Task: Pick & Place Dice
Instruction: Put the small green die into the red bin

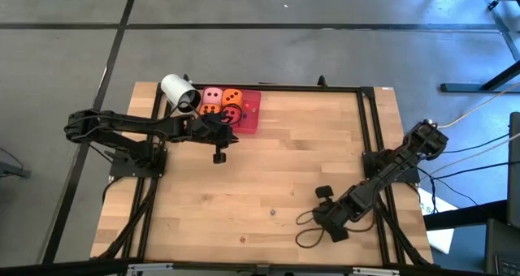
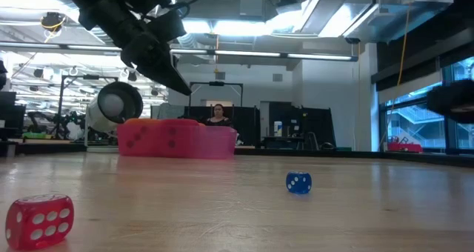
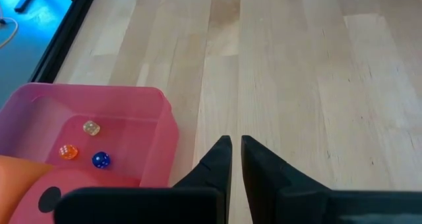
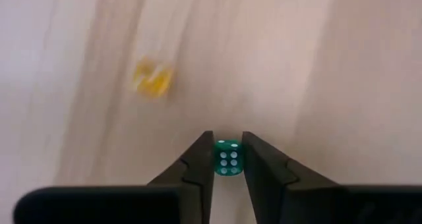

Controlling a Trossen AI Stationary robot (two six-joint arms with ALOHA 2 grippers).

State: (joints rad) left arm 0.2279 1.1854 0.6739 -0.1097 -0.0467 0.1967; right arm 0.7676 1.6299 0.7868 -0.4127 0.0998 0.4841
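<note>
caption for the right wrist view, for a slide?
Right gripper closed on a small green die above the wooden table, a blurred yellow die lying beyond.

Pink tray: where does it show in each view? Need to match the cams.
High view: pink tray at the table's far edge, left of middle.
Low view: left of middle, far across the table.
Left wrist view: lower left corner.
Right wrist view: not in it.
Shared landmark: the white cup beside the tray, seen in the high and low views.
</note>
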